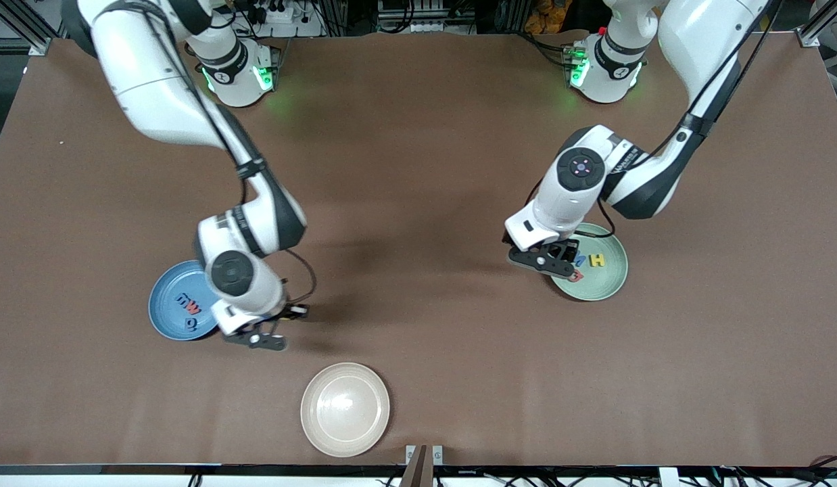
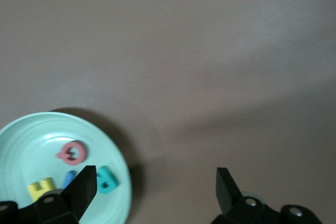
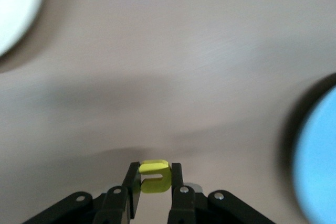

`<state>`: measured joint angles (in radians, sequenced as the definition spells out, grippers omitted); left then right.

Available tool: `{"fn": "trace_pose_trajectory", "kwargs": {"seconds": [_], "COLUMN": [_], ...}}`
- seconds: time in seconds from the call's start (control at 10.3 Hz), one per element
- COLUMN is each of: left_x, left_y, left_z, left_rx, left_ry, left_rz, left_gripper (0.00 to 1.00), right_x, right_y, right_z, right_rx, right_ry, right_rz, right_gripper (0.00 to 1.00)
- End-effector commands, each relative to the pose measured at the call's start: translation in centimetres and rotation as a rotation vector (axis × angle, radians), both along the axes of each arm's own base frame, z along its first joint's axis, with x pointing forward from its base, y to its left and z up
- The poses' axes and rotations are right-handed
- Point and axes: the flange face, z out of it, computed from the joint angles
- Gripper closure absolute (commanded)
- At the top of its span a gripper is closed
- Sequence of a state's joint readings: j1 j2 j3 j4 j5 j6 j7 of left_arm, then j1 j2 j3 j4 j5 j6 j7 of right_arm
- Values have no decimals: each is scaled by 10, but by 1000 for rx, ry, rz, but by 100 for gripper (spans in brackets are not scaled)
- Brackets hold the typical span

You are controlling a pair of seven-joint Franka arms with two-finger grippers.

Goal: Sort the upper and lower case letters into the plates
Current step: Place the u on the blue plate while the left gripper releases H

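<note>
My right gripper [image 3: 155, 178] is shut on a small yellow letter [image 3: 156, 176], held just above the bare table. In the front view that gripper [image 1: 261, 339] hangs beside the blue plate [image 1: 163, 308], which holds a red letter [image 1: 192, 307] and two bluish ones. My left gripper [image 2: 155, 186] is open with nothing between its fingers, over the table at the rim of the mint green plate [image 2: 21, 135]. That plate [image 1: 608, 279] holds a pink letter [image 2: 72, 152], a yellow letter [image 2: 41, 188], a blue letter [image 2: 68, 178] and a teal letter [image 2: 107, 179].
A cream-beige plate [image 1: 345, 408] with nothing in it lies near the table's front edge, nearer to the front camera than both grippers. The brown tabletop [image 1: 418, 203] stretches between the two arms.
</note>
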<state>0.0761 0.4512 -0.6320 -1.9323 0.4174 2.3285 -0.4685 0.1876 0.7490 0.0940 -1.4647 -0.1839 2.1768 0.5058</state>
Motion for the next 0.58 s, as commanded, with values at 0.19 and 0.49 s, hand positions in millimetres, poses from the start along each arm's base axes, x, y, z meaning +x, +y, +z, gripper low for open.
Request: {"fn": "trace_pose_trajectory", "kwargs": {"seconds": [0.19, 0.49], "left_x": [4, 8], "left_y": [-24, -21], "left_z": [6, 6], "left_rx": [-18, -18], "left_ry": [3, 0], "left_rz": [39, 40], "left_gripper": [0, 0], "right_x": [-7, -28], "right_y": [-154, -178], "right_z": [20, 5], "right_rx": [1, 13], "right_ry": [43, 17], "right_rz": [112, 118], "right_gripper": [100, 75]}}
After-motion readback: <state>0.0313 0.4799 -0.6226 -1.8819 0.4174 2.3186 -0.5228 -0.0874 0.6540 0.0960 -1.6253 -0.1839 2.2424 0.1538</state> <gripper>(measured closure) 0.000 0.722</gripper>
